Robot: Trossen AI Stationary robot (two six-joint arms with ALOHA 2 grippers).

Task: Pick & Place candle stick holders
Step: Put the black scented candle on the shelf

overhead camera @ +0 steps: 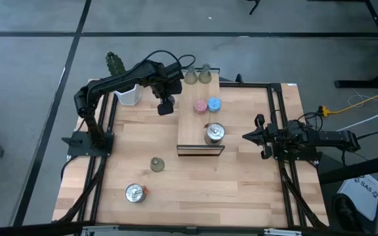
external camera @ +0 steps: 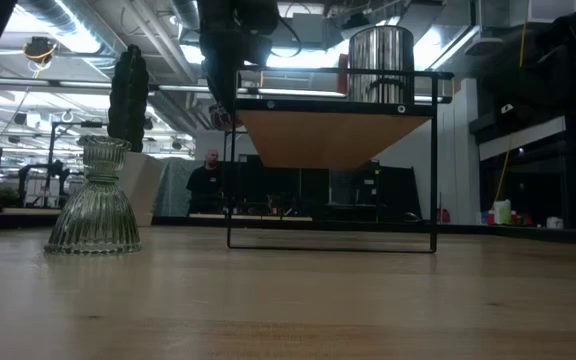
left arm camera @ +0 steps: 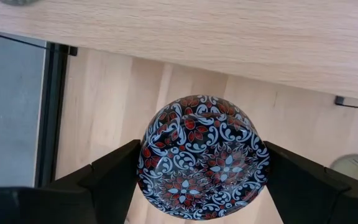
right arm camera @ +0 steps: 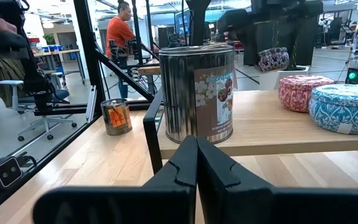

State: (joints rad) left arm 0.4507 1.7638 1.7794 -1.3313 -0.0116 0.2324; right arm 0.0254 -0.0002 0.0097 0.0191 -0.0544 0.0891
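Observation:
My left gripper (overhead camera: 166, 107) hangs above the table, just left of the raised wooden board (overhead camera: 190, 126), shut on a low round candle stick holder with a dark purple, red and white pattern (left arm camera: 202, 155). On the board stand two olive-green holders (overhead camera: 197, 75), a pink one (overhead camera: 200, 105), a blue one (overhead camera: 214, 103) and a shiny silver one (overhead camera: 214, 133). On the table stand another olive-green holder (overhead camera: 157, 164) and a second silver one (overhead camera: 135, 193). My right gripper (overhead camera: 247, 136) waits shut at the table's right side, level, pointing at the board. My left gripper pinches the round holder by two opposite sides of its wall (left arm camera: 146, 163), one finger (left arm camera: 114, 180) on each side. The fingers come from above, pointing steeply down. The holder (right arm camera: 272, 59) is lifted clear, higher than the board's top.
A cactus in a white pot (overhead camera: 127, 94) stands at the far left, close behind my left arm. The board rests on a black frame (external camera: 333, 245) with open room beneath. Black rails (overhead camera: 277, 118) run along the table's sides. A person (right arm camera: 120, 31) stands beyond the table.

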